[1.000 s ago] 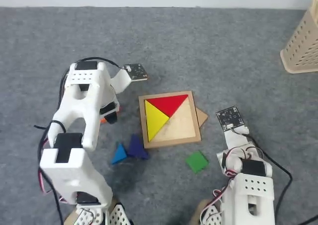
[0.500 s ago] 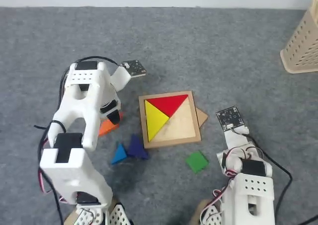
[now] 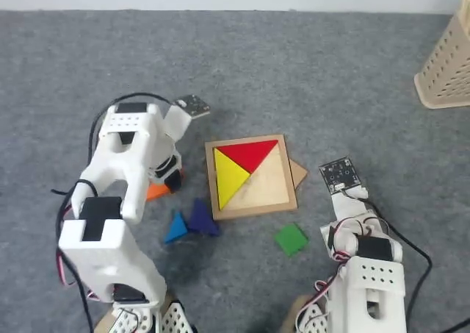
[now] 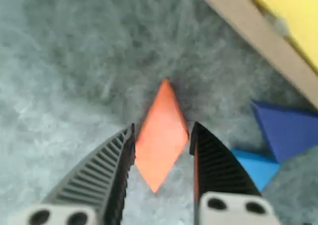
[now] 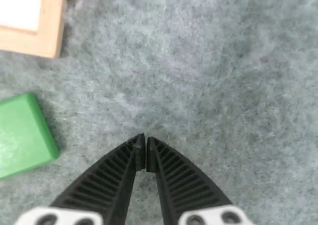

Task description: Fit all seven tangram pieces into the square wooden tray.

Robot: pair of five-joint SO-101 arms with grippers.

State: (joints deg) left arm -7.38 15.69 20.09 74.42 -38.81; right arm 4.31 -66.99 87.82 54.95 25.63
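One square wooden tray holding red triangle and yellow triangle, two blue triangles, one green square outside, left gripper open around orange parallelogram, right gripper fingers together

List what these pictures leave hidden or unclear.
- orange piece: high view, the left arm covers most of it.
- tan piece: high view, the tray hides most of it; the right wrist view's edge cuts it off.
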